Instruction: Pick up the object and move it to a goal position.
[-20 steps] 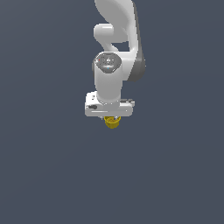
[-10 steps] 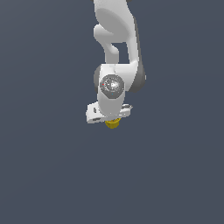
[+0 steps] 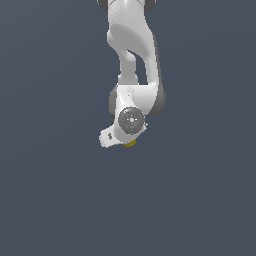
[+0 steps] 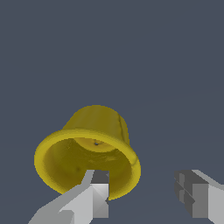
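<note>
Although the arm (image 3: 131, 60) fills the upper middle of my exterior view, its own white body covers nearly all of the yellow cup (image 3: 130, 143), leaving only a sliver of yellow just below the centre of the frame, under the hand; from there I cannot make out the gripper (image 3: 122, 141) fingers at all. The arm's top is cut off by the upper edge. In my wrist view the cup (image 4: 87, 151) stands upright at lower left of centre, its round open rim turned toward the camera. One grey-white finger (image 4: 89, 199) overlaps the rim's near edge, while the other finger sits well apart at the lower right corner, cut off by the frame, with nothing between it and the cup. The jaws stand wide apart; whether the near finger actually touches the cup I cannot tell.
</note>
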{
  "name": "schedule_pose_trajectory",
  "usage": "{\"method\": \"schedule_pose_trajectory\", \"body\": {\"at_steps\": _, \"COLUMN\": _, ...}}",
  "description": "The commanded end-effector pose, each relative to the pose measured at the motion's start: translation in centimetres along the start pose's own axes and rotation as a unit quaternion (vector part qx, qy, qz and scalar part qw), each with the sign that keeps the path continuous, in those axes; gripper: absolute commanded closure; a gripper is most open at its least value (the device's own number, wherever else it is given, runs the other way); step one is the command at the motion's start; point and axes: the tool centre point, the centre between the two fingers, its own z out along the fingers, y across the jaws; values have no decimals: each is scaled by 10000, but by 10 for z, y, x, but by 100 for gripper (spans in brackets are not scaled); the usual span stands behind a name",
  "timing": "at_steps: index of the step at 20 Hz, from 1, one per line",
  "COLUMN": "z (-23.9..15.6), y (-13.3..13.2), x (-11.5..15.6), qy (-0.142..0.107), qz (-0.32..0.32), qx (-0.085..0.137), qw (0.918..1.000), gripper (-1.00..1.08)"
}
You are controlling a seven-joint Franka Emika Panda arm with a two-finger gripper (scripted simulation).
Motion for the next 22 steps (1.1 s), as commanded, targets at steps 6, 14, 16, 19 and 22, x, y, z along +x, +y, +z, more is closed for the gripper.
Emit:
{"method": "schedule_pose_trajectory", "body": {"at_steps": 6, "z": 8, "y": 1, "x": -2, "qy": -266, "qz": -241, "qx": 15, "qw": 9994, "gripper": -20}}
{"method": "schedule_pose_trajectory", "body": {"at_steps": 14, "z": 21, "y": 1, "x": -3, "qy": -258, "qz": -233, "qx": 16, "qw": 9994, "gripper": -20}}
{"method": "schedule_pose_trajectory", "body": {"at_steps": 16, "z": 29, "y": 1, "x": -4, "qy": -264, "qz": -240, "qx": 17, "qw": 9994, "gripper": -20}}
{"method": "schedule_pose_trajectory", "body": {"at_steps": 19, "z": 37, "y": 1, "x": -5, "qy": -267, "qz": -244, "qx": 18, "qw": 9993, "gripper": -20}}
{"method": "schedule_pose_trajectory", "body": {"at_steps": 22, "z": 38, "y": 0, "x": -5, "qy": -269, "qz": -247, "qx": 18, "qw": 9993, "gripper": 108}}
